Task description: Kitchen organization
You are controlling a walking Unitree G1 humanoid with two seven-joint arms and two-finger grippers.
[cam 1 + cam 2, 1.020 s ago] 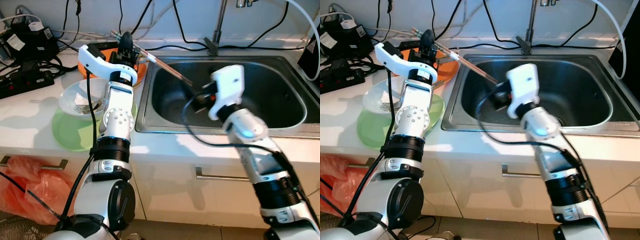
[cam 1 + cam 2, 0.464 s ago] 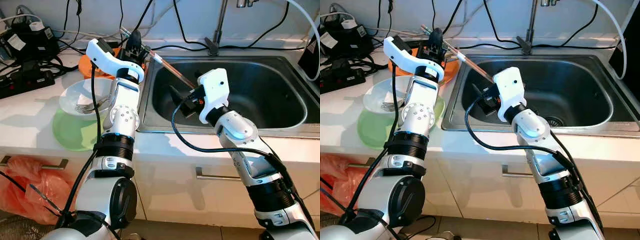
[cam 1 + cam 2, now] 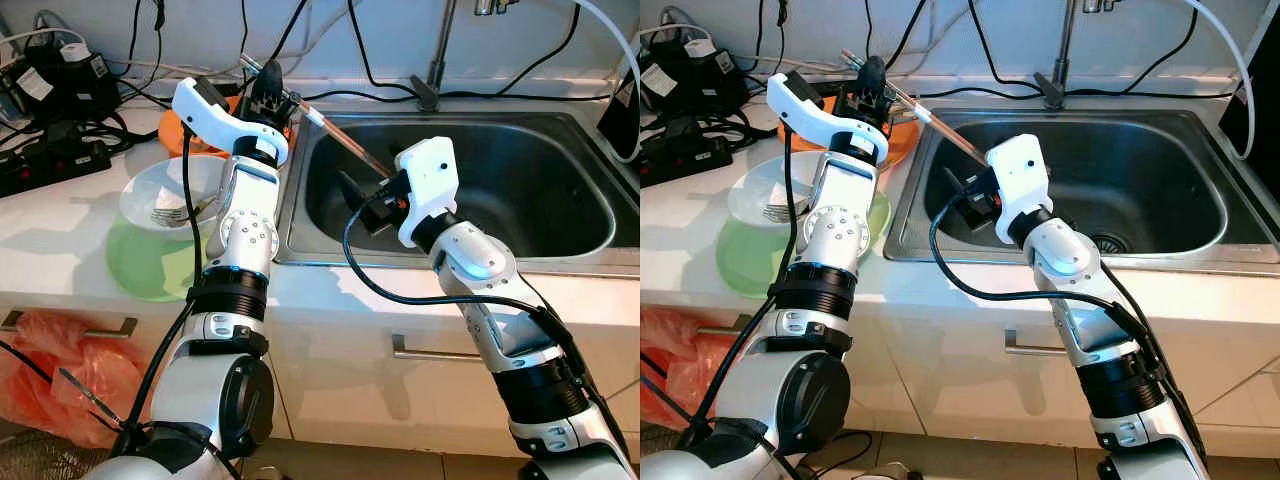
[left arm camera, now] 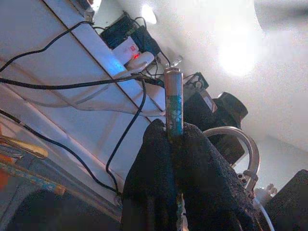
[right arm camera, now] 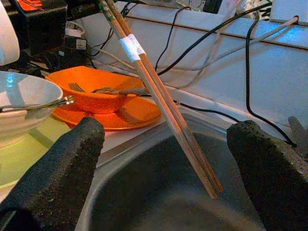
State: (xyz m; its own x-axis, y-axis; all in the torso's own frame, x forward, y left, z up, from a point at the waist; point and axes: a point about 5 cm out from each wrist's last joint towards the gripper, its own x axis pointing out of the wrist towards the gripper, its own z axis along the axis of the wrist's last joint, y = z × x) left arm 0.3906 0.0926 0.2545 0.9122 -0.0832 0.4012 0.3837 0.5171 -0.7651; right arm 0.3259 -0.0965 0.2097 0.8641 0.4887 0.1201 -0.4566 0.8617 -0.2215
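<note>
Left claw [image 3: 268,88] pinches the light, stiff, slippery chopsticks [image 3: 335,140] near their top end; right claw [image 3: 362,205] gapes wide, empty, just below their tips.

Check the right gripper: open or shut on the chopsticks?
Open. In the right wrist view the right gripper's fingers stand wide apart, with the chopsticks between them untouched; the left gripper holds them.

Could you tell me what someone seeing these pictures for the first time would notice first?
Most striking is the pair of chopsticks slanting from the left gripper, which pinches them above the orange bowl, down over the steel sink. The right gripper waits open above the sink, its fingers spread either side of the chopsticks' lower end. On the counter left of the sink, a white bowl with a fork sits on a green plate.
</note>
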